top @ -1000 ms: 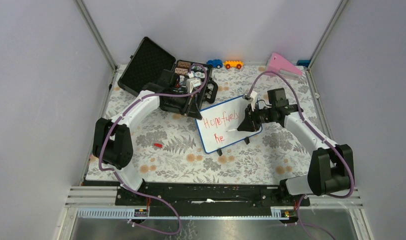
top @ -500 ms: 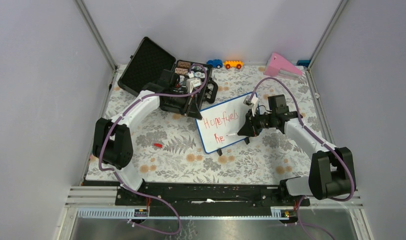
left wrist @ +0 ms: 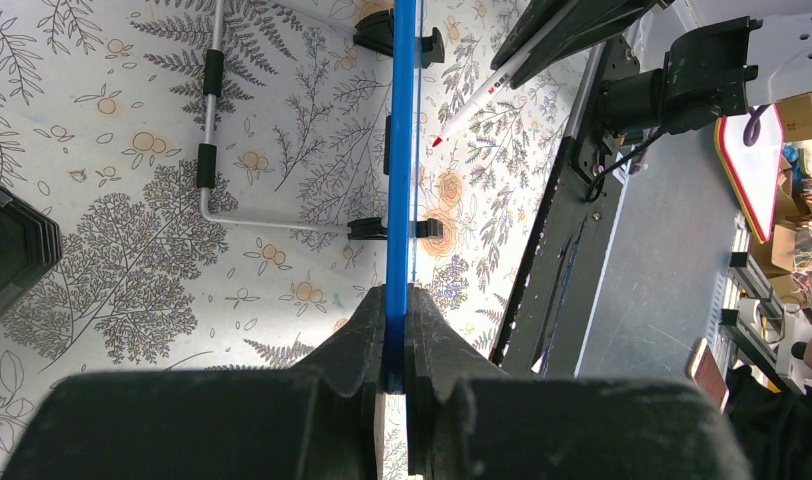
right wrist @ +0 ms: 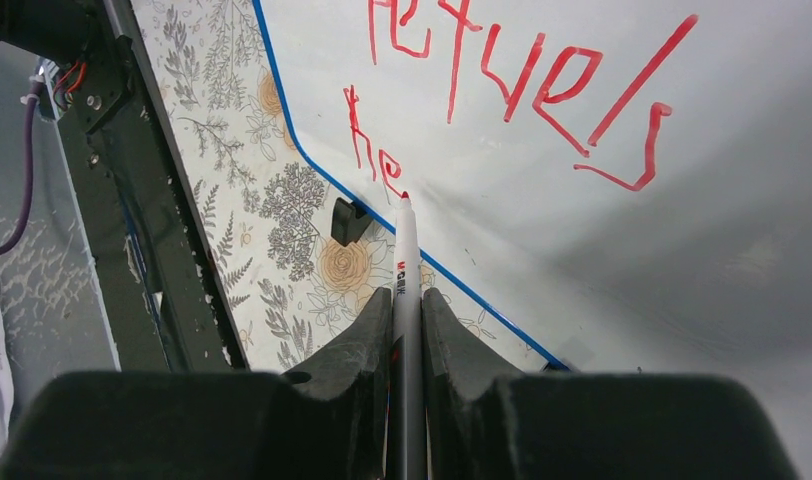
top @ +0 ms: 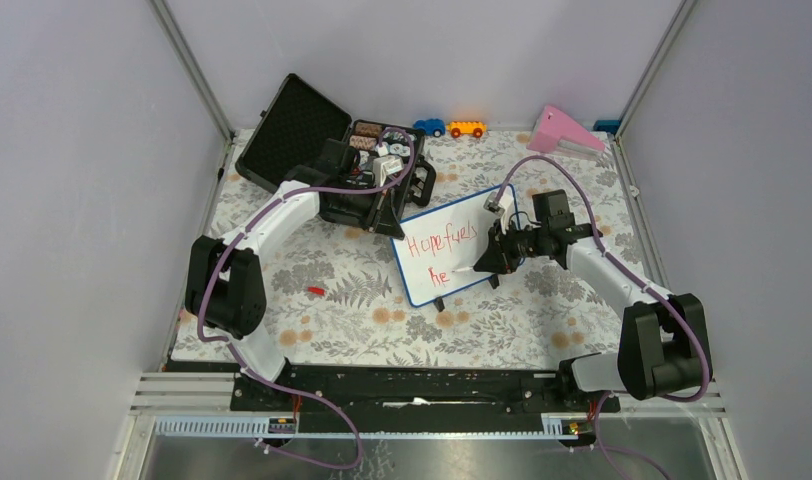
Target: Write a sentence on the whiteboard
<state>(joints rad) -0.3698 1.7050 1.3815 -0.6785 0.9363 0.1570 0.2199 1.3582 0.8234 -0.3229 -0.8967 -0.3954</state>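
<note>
The whiteboard (top: pixel 422 282) stands tilted on its black feet mid-table, blue-framed. Red letters (top: pixel 442 241) read "Hope fuels" on the top line and "he" (top: pixel 439 275) below. My left gripper (top: pixel 392 228) is shut on the board's upper left edge; in the left wrist view the blue frame (left wrist: pixel 404 150) runs between the fingers (left wrist: pixel 357 340). My right gripper (top: pixel 487 262) is shut on a white marker (top: pixel 465 268). In the right wrist view the marker (right wrist: pixel 406 260) has its red tip at the board (right wrist: pixel 602 260), just right of "he" (right wrist: pixel 374 155).
An open black case (top: pixel 312 140) with small parts sits behind the left gripper. A blue toy car (top: pixel 429 127), an orange toy car (top: pixel 466 128) and a pink wedge (top: pixel 562 130) lie at the back. A small red cap (top: pixel 315 291) lies left of the board.
My right gripper has shifted slightly toward the near edge with the marker, bringing the tip down beside "he". The left arm and the board have not moved.
</note>
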